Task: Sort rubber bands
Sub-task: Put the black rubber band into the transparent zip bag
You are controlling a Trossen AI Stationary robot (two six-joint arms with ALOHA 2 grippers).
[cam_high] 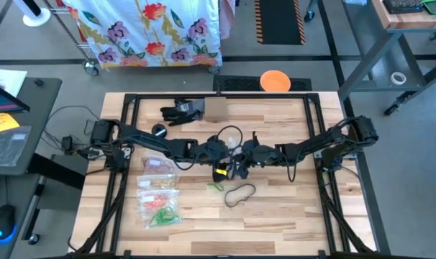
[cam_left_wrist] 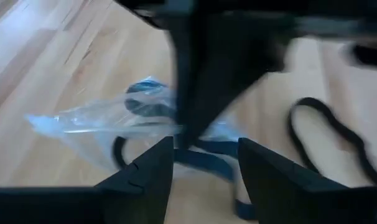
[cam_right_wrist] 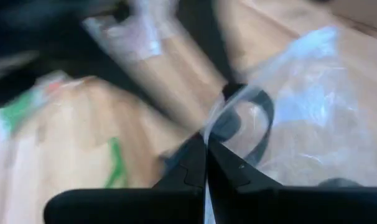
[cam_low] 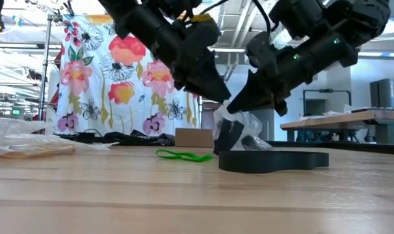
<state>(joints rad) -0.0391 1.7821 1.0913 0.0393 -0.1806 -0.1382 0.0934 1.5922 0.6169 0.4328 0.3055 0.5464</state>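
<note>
Black rubber band (cam_low: 273, 160) lying nearest on the table (cam_low: 184, 201), green band (cam_low: 183, 155) just behind it.

Right gripper (cam_right_wrist: 206, 146) is pinching the clear bag (cam_right_wrist: 300, 106) with its jaws fully together, dark bands showing inside; left gripper (cam_left_wrist: 204, 163) is hovering at the bag's mouth, jaws parted and holding nothing. Filled bags (cam_high: 159, 201) are lying near the left arm. Judging from this, the thin plastic could be slipping from that pinch, spilling bands, if the left fingers are snagging it.
</note>
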